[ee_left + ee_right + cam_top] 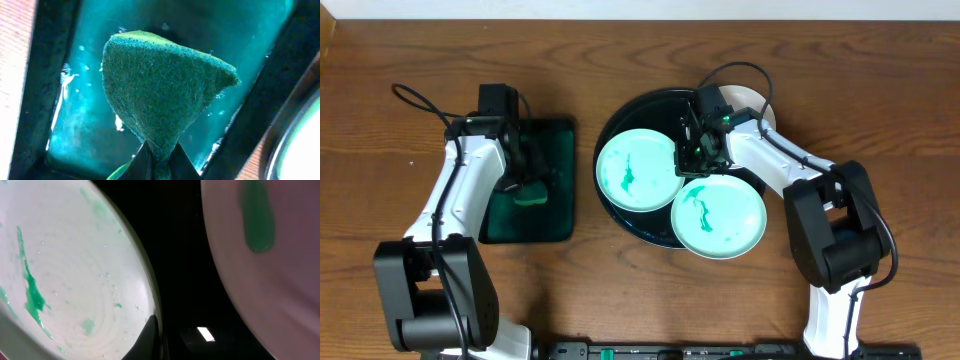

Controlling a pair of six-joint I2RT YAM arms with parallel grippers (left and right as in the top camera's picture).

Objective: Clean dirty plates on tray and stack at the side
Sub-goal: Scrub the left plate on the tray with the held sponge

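Observation:
The large black tray (pixel 655 108) holds two mint plates with green smears, one at the left (pixel 638 170) and one at the front right (pixel 720 217). A white plate (pixel 750 100) lies at its back right, partly under my right arm. My right gripper (pixel 698 158) sits between the mint plates. In the right wrist view it (pixel 155 335) is shut on the rim of a smeared mint plate (pixel 75 280), and another smeared plate (pixel 280 280) lies across the black tray floor (pixel 180 255). My left gripper (pixel 525 185) (pixel 160 162) is shut on a green sponge (pixel 160 90).
The sponge (pixel 532 193) hangs over a small dark green rectangular tray (pixel 545 140) left of the black tray. Its wet floor (pixel 85 125) shows in the left wrist view. Brown wooden table (pixel 380 120) lies all around.

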